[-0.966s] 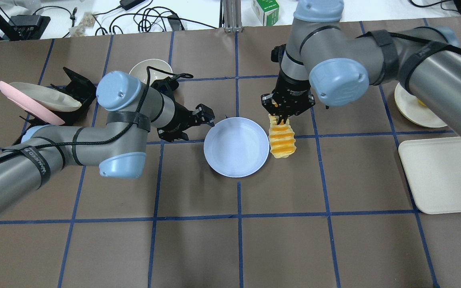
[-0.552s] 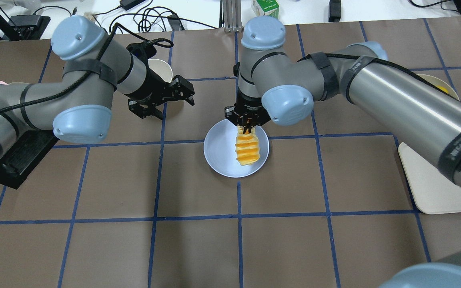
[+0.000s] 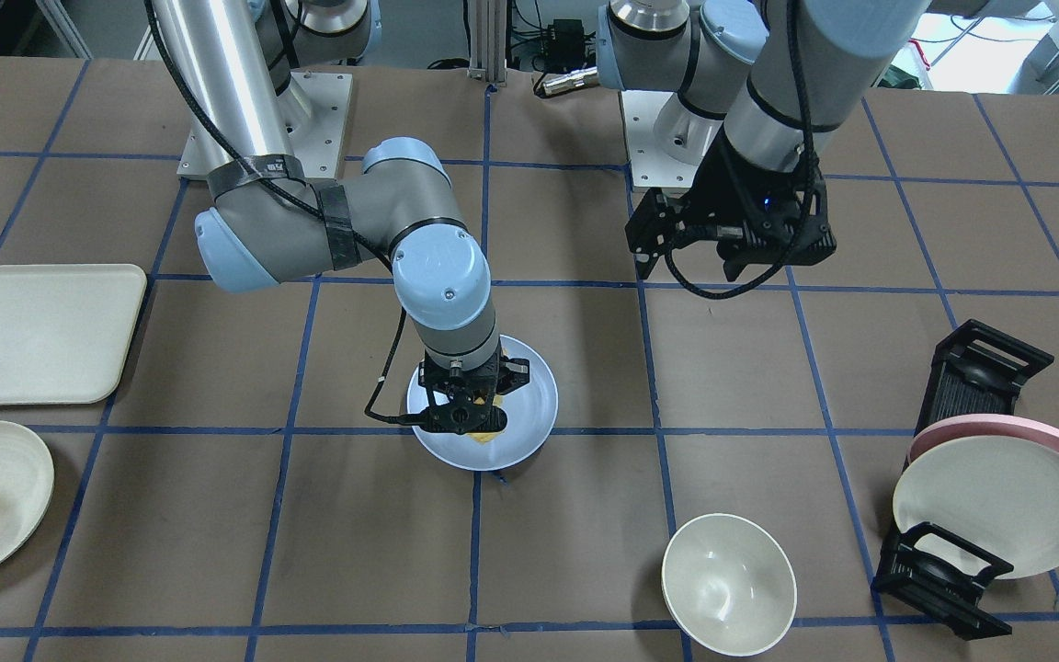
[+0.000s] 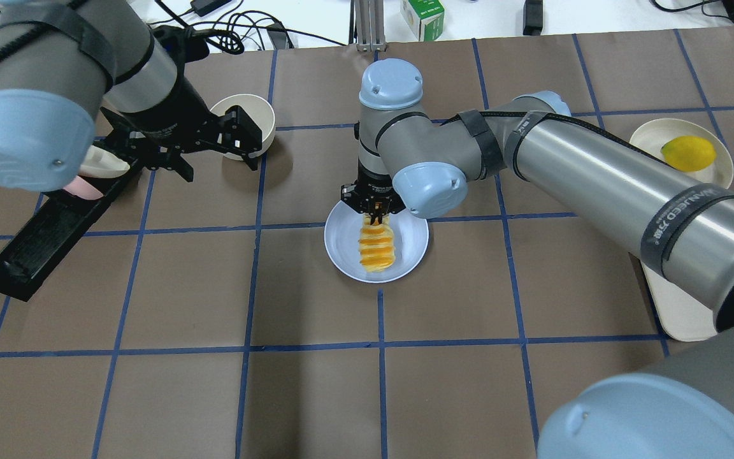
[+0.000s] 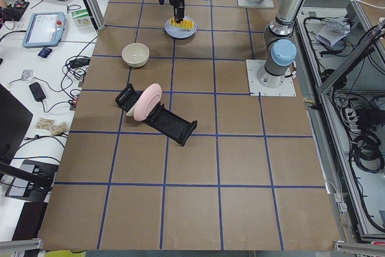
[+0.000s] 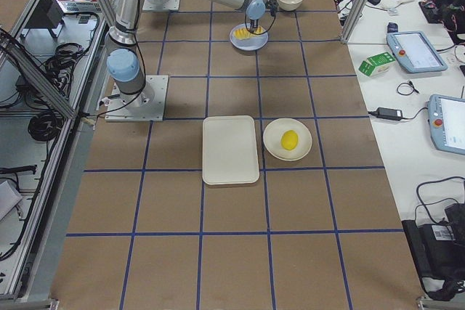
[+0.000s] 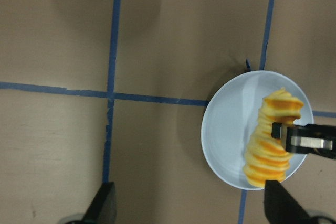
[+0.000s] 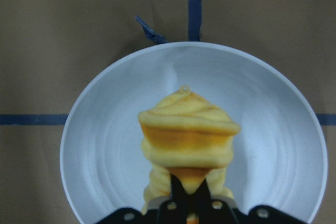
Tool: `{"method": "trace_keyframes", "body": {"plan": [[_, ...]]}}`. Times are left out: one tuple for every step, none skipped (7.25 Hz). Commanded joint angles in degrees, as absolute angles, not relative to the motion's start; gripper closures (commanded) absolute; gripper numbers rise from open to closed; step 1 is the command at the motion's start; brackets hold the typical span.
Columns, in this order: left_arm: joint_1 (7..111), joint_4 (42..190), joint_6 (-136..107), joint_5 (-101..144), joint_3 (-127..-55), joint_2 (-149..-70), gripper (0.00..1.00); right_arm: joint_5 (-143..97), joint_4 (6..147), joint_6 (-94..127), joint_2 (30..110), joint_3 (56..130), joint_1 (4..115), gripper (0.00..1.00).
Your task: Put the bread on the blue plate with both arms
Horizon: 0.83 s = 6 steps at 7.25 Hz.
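The bread (image 4: 376,248), a row of orange-topped slices, hangs over the blue plate (image 4: 341,245) in the overhead view. My right gripper (image 4: 374,215) is shut on the bread's far end. The right wrist view shows the bread (image 8: 186,135) in my closed fingers above the plate (image 8: 100,145); I cannot tell whether it touches the plate. My left gripper (image 4: 214,152) is open and empty, raised to the left near the bowl. Its wrist view shows the plate (image 7: 228,129) and the bread (image 7: 270,148) from above. In the front view the left gripper (image 3: 690,259) is well apart from the plate (image 3: 534,405).
A cream bowl (image 4: 260,118) stands left of the plate. A black dish rack (image 3: 948,570) holds a pink and a cream plate (image 3: 998,501). A cream tray (image 3: 33,331) and a cream plate with a yellow fruit (image 4: 689,153) lie on my right side.
My right gripper carried the bread from beside the plate's right rim to over the plate's middle. My left arm rose and drew back to the left, away from the plate.
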<state>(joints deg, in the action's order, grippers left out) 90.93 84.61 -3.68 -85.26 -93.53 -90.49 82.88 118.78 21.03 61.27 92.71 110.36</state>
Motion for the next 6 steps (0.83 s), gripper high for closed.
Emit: {"method": "trace_keyframes", "body": {"plan": [[89.92, 92.69, 1.22, -90.43, -87.47, -89.13, 0.0, 82.88, 118.57, 21.18, 61.08, 93.25, 110.39, 0.53], [89.39, 92.99, 1.23, -89.74, -87.1, -89.56, 0.0, 82.88, 118.56, 21.09, 61.26, 93.25, 110.39, 0.4], [89.3, 89.86, 1.14, -87.74, -86.66, -90.6, 0.0, 82.88, 118.56, 21.09, 61.26, 93.08, 110.39, 0.28], [89.73, 88.69, 1.14, -87.72, -86.57, -91.05, 0.0, 82.97, 118.56, 21.01, 61.26, 93.08, 110.39, 0.19], [89.65, 88.77, 1.58, -87.89, -86.66, -91.05, 0.0, 83.14, 118.48, 21.01, 61.78, 92.82, 110.3, 0.08], [89.65, 88.68, 1.58, -88.15, -86.57, -91.05, 0.0, 84.1, 118.39, 20.14, 63.35, 92.2, 109.26, 0.01]]}}
